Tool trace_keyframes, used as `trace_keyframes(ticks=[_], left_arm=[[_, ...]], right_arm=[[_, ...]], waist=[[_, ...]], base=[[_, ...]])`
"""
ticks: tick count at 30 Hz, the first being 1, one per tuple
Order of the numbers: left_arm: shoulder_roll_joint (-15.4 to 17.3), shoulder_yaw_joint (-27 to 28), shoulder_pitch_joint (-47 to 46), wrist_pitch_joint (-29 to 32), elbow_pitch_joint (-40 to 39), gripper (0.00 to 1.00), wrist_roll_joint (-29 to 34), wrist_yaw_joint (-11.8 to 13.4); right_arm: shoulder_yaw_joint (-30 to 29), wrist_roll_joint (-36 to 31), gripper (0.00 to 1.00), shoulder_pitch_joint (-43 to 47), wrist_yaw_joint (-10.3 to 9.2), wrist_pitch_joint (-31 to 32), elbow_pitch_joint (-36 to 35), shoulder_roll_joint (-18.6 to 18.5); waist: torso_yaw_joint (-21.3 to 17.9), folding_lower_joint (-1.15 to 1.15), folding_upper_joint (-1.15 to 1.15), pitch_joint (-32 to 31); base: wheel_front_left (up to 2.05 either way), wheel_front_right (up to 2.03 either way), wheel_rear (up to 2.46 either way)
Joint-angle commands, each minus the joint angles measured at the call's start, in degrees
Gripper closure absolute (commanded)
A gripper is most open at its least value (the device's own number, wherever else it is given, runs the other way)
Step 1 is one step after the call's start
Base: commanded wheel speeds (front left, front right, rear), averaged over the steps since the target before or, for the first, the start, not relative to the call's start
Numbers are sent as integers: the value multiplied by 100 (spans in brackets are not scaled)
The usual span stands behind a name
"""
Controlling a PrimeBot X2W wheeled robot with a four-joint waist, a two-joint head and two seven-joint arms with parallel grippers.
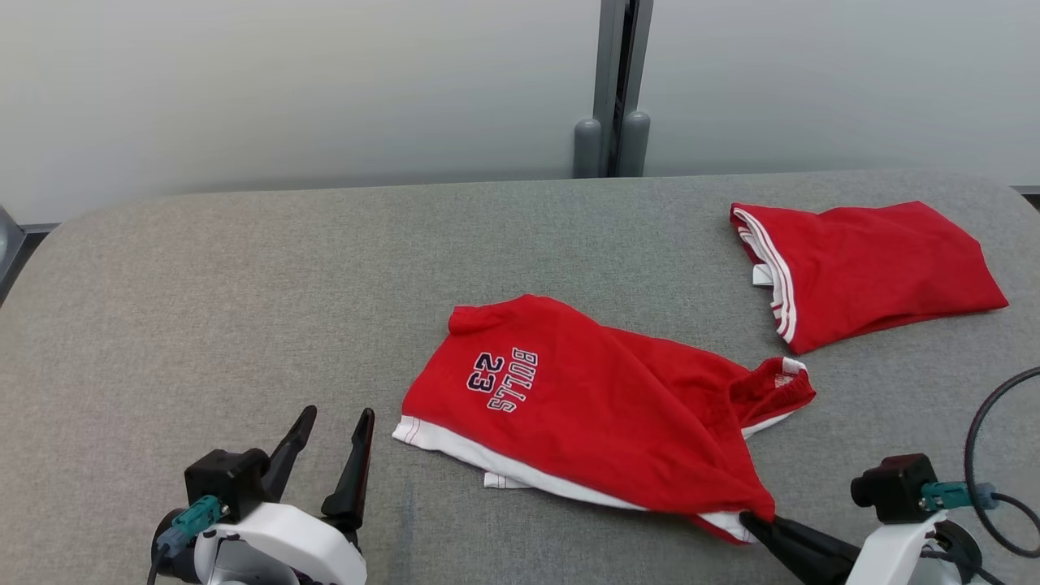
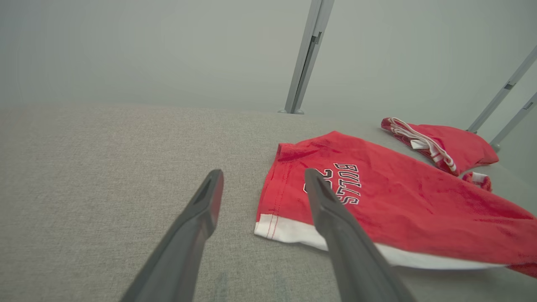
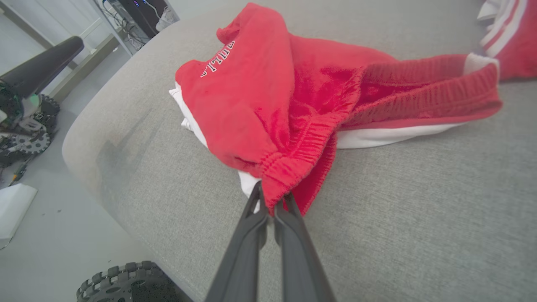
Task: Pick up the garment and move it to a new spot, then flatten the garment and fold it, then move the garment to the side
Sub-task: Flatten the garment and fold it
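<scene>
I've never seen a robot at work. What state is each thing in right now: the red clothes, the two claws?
Red "Bulls 23" shorts with white hem: rumpled, not yet flattened, held at the waistband.
Second red garment with white stripes: folded, lying apart at the far right.
Left gripper: open, holding nothing.
Right gripper: shut on the shorts' waistband.
Grey cloth-covered table: bears both garments.

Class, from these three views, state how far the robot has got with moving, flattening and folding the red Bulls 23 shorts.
Done: nothing finished yet; the red Bulls 23 shorts lie rumpled on the grey fabric table. In hand: the right gripper is shut on their elastic waistband; the left gripper is open beside the white hem. Left: flattening, folding, moving aside.
</scene>
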Motion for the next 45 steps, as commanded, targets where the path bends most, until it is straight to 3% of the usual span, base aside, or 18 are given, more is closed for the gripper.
trace_keyframes(ticks=[1, 9, 17, 18, 19, 20, 29, 38, 41, 45], left_arm=[[64, 8, 2, 13, 20, 0, -29, -27], [112, -35, -18, 105, 40, 0, -52, -35], [91, -83, -69, 143, 69, 0, -87, -43], [83, -89, -77, 138, 78, 0, -89, -41], [78, -98, -87, 132, 87, 0, -89, -45], [75, -105, -93, 126, 100, 0, -93, -47], [41, -172, -27, 112, 220, 0, -126, -56], [51, -223, 94, 172, 236, 0, -180, -4], [53, -183, 121, 123, 210, 0, -216, 18], [78, -64, 118, -43, 140, 0, -240, 84]], right_arm=[[146, -96, 100, -4, 4, 96, -29, -139], [744, -537, 100, -301, 3, 212, 203, -628], [991, -700, 100, -584, 3, -130, 856, -583], [1005, -675, 80, -617, 3, -159, 905, -552], [1021, -657, 52, -640, 3, -196, 971, -528], [1011, -637, 0, -656, 2, -212, 1052, -513], [600, -624, 0, -694, 3, -500, 1225, -603], [-922, -827, 0, -150, 3, -695, 1312, -845], [-1804, -1183, 0, 34, 3, -1048, 1348, -624], [-3016, -1780, 0, 356, 4, -1318, 1070, 89]], waist=[[-32, 0, 0, 9], [-97, 0, 0, 23], [-86, 0, 0, 124], [-79, 0, 0, 130], [-74, 0, 0, 131], [-70, 0, 0, 128], [-68, 0, 0, -10], [-163, 0, 0, -149], [-253, 0, 0, -180], [-347, 0, 0, -232]], base=[[0, 0, 0], [0, 0, 0], [0, 0, 0], [0, 0, 0], [0, 0, 0], [0, 0, 0], [0, 0, 0], [0, 0, 0], [0, 0, 0], [0, 0, 0]])
